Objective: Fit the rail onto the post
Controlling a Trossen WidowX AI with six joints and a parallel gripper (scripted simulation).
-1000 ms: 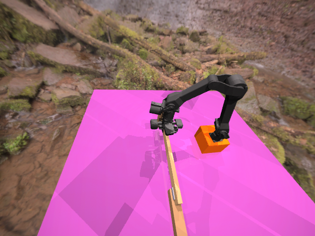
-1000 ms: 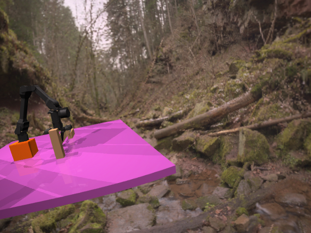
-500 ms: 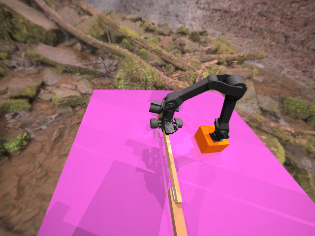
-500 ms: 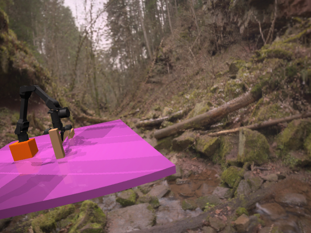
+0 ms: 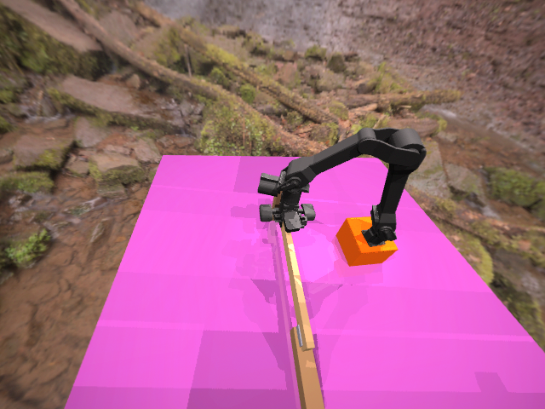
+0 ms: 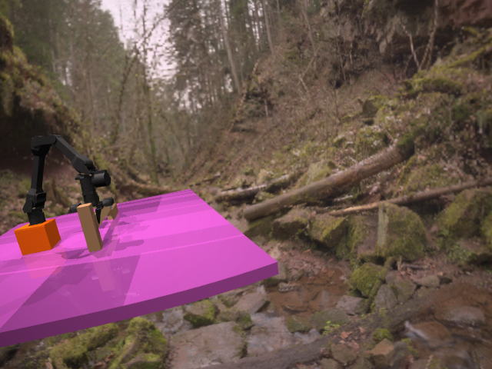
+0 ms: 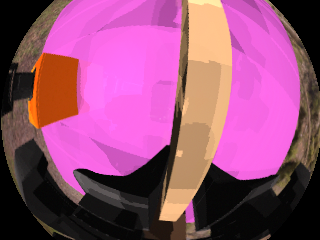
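The gripper [image 5: 282, 222] [image 6: 98, 217] [image 7: 178, 150] is clamping the rail [image 5: 294, 277] [image 6: 104, 216] [image 7: 202, 100] beside the post [image 5: 276, 201] [image 6: 90, 228] [image 7: 167, 230]; the far end is lying at the bracket [image 5: 300, 336]; peg seating is remaining unverifiable; release is pending.

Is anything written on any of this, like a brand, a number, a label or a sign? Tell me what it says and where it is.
No text can be read in any of the three views.
Orange block: plain sides, no label seen.
Wooden rail: no lettering seen.
Wooden post: no sign or number seen.
Black arm: any small maker's marks would be too small to read.
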